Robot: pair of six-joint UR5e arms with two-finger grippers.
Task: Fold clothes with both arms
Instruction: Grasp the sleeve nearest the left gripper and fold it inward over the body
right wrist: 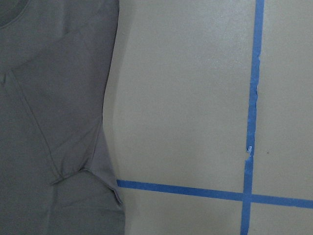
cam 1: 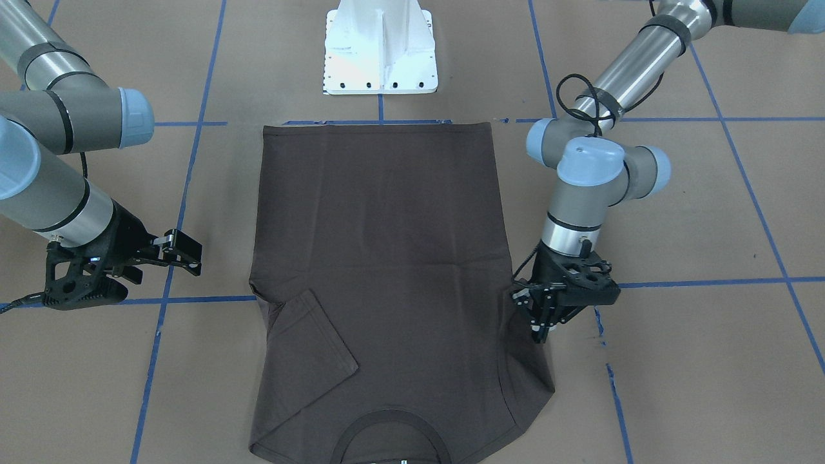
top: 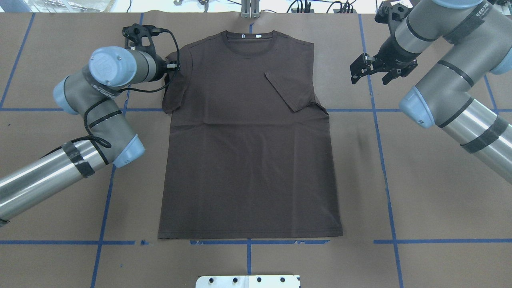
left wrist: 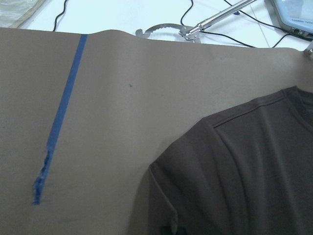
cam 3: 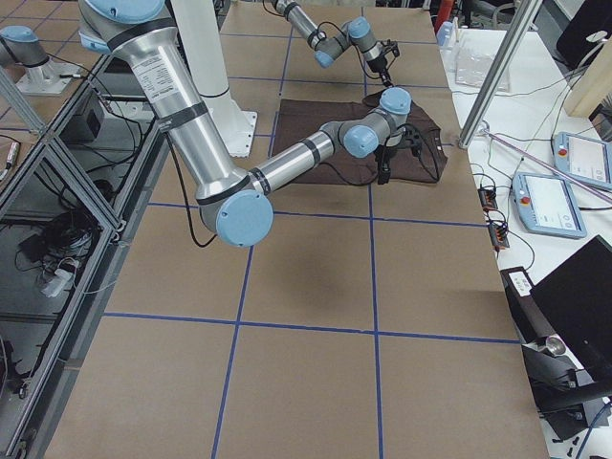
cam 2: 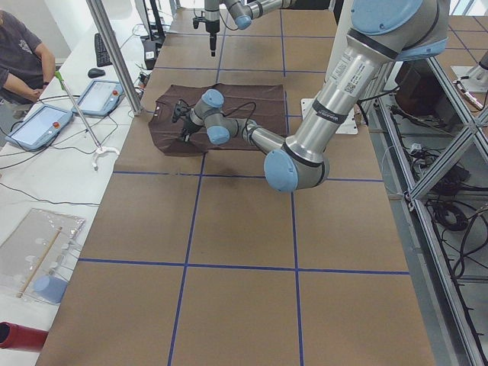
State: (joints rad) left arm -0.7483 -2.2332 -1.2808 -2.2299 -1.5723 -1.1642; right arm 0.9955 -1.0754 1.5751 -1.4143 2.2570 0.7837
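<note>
Left claw point(cam 1: 540, 325) on T-shirt's point(cam 1: 380, 245) flat sleeve point(cam 1: 530, 370), likely to fold it, clenched; right claw point(top: 370, 78) released beside folded sleeve point(top: 290, 90).

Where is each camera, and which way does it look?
Front-facing: across the table, facing the robot, looking down on the shirt; left arm at right, base on top.
Overhead: behind the robot, looking forward and down; left arm left, right arm right.
Exterior left: table's end; left arm near.
Exterior right: opposite end; right arm near.
Left wrist: looks down at the unfolded sleeve; no arm shows.
Right wrist: looks down at the folded sleeve; no arm shows.
Overhead and right wrist share that folded sleeve.
</note>
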